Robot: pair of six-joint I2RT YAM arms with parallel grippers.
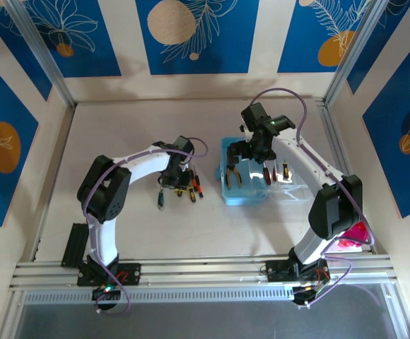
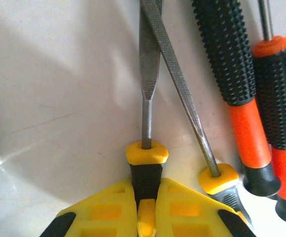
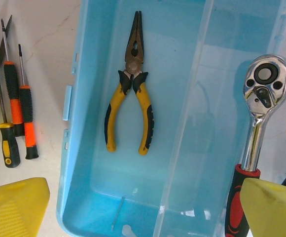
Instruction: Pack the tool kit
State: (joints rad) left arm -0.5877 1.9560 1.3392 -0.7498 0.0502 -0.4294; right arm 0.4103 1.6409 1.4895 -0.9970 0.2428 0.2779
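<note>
My left gripper (image 2: 147,186) is shut on the black-and-yellow handle of a metal file (image 2: 147,113) that lies on the table. A second file (image 2: 182,89) crosses beside it, and two orange-and-black screwdrivers (image 2: 244,123) lie to its right. From above, my left gripper (image 1: 174,176) sits over this tool group (image 1: 191,187). The light-blue case (image 3: 76,163) stands open, with yellow-handled pliers (image 3: 130,108) on its floor. My right gripper (image 3: 143,197) hangs open above the case (image 1: 233,196), holding nothing.
A chrome ratchet wrench (image 3: 259,103) with a red-and-black handle lies on the clear lid (image 1: 293,191) to the right of the case. A small dark tool (image 1: 160,200) lies left of the tool group. Aluminium rails border the table along its near edge.
</note>
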